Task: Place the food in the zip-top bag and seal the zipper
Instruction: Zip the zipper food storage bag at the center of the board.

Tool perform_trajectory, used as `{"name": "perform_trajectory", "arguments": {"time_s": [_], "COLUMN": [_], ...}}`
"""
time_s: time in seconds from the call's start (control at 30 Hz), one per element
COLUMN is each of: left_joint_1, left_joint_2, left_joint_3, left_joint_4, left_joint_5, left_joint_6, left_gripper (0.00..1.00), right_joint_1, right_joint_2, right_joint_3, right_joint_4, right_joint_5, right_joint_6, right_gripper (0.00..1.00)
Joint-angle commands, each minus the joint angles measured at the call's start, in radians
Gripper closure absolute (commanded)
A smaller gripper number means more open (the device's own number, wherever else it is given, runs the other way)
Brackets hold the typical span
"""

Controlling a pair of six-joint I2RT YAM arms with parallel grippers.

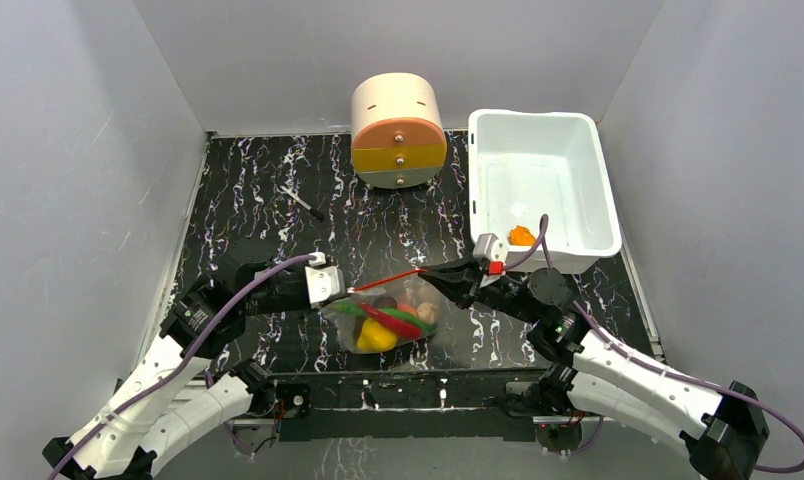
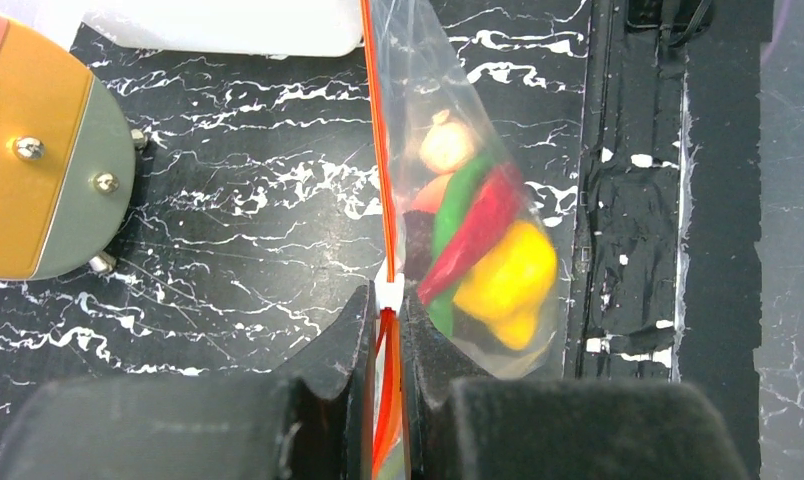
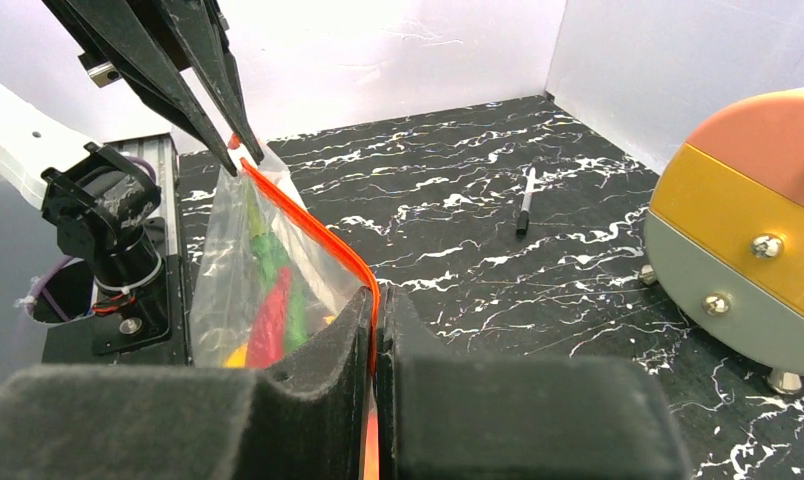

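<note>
Both zipper (image 2: 375,150) ends out of sight between the jaws; drawer unit (image 2: 38,150) half off-frame.

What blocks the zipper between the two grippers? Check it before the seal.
Nothing visible does. The left gripper is shut on the zipper just behind its white tab, the right gripper is shut on the far end, and the strip between them runs bare. The food sits inside the bag, beside the strip.

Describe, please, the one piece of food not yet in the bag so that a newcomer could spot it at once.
Find the white tub at the far right of the table. In its near left corner lies a small orange fruit. It is alone there, whereas the other food sits bunched inside the clear bag near the front edge.
</note>
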Motion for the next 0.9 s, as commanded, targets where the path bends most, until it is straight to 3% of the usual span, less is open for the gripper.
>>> {"name": "perform_trajectory", "arguments": {"time_s": [0.0, 0.23, 0.87], "left_joint_1": [0.003, 0.003, 0.003], "left_joint_2": [-0.021, -0.039, -0.103], "left_joint_3": [0.031, 0.033, 0.086], "left_joint_4": [-0.090, -0.127, -0.308], "left_joint_5": [-0.069, -0.095, -0.229], "left_joint_6": [0.025, 0.041, 0.143], "left_gripper": [1.00, 1.00, 1.00], "right_joint_1": [-0.022, -0.024, -0.024], "right_joint_2": [-0.066, -0.144, -0.270], "right_joint_3": [-0.013, -0.012, -0.004], "right_joint_4": [0.050, -0.039, -0.189], "right_joint_5": [0.130, 0.097, 0.191], "right_joint_6": [-0.015, -0.061, -0.066], "right_gripper": [1.00, 1.00, 1.00]}}
